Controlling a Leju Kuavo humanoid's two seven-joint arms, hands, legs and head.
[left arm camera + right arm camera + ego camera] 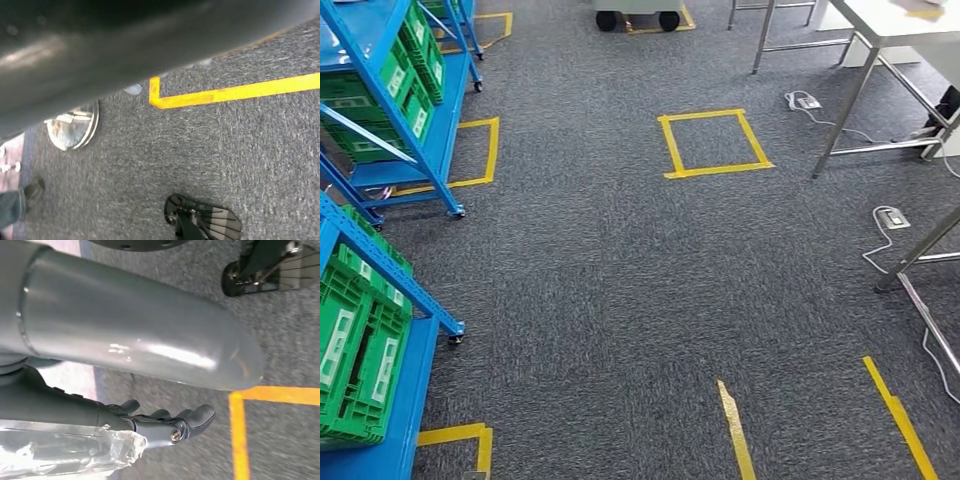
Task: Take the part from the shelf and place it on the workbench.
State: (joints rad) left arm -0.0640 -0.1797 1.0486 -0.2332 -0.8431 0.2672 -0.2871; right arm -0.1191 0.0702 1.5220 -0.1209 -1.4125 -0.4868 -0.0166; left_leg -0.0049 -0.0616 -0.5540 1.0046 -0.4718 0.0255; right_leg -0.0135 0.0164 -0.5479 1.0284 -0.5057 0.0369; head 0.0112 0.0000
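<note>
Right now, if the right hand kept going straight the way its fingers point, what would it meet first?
Most likely the grey carpet: the right hand, holding nothing, points toward floor beside the yellow tape. Depth is unclear.

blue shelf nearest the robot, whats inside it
Green crates sit on the near blue shelf, white labels facing out. Their insides are hidden by the crate walls, so whether any part lies in them cannot be told.

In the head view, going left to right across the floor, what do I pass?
Blue shelf with green bins → yellow tape strip on the carpet → yellow tape square → floor power socket → metal workbench leg at the right edge.
</note>
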